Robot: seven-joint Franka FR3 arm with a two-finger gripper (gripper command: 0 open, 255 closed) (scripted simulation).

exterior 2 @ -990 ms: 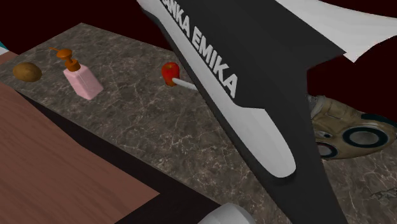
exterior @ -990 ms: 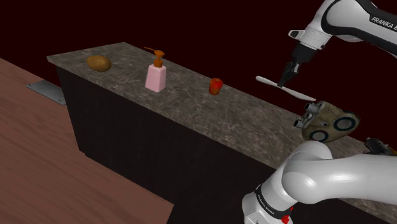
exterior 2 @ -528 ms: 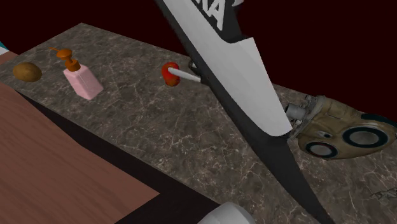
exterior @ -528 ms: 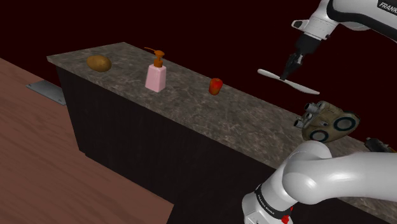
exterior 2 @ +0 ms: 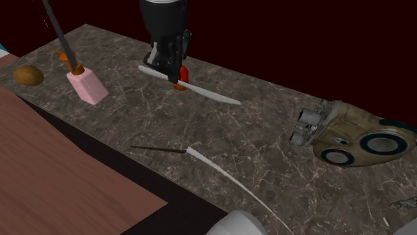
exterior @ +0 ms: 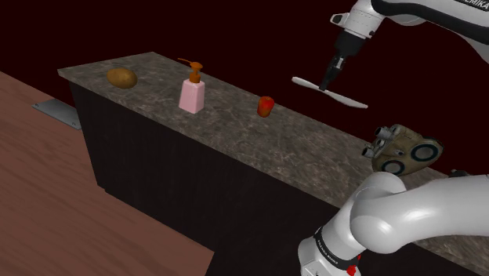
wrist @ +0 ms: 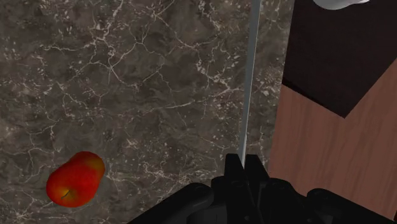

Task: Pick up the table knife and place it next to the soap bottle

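- Counter point(exterior: 235, 118): long marbled stone top on a dark cabinet front. In the shoulder view it runs from 10 o'clock to 4 o'clock. The front edge drops to a wood floor point(exterior: 47, 180), and the far edge meets a dark backdrop.
- Arm point(exterior: 407, 219): white, reaching over the counter.
- Tan device point(exterior: 403, 149): has 2 round rings and sits near the counter's 4 o'clock end, with a dark object close beside it.
- Soap bottle point(exterior: 192, 94): pink with an orange pump, upright, at 9 o'clock of the apple point(exterior: 266, 106). Bare stone lies between the 2.
- Potato point(exterior: 121, 78): at 10 o'clock of the bottle, near the counter's end corner.
- Table knife point(exterior: 329, 92): pale and lifted clear of the stone, lying roughly level. It hangs at 2 o'clock of the apple, over the stone.
  - In the second exterior view the knife point(exterior 2: 190, 87) crosses in front of the apple.
  - In the wrist view the blade point(wrist: 249, 83) shows edge-on, running out from the fingers alongside the counter's front edge, with the apple point(wrist: 75, 179) off to one side.
- Gripper point(exterior: 325, 80): black, pointing down, jaws clamped on the knife near its middle. The wrist view shows the gripper point(wrist: 243, 168) pinching the blade.
- Open stone: a wide stretch between the apple and the tan device.
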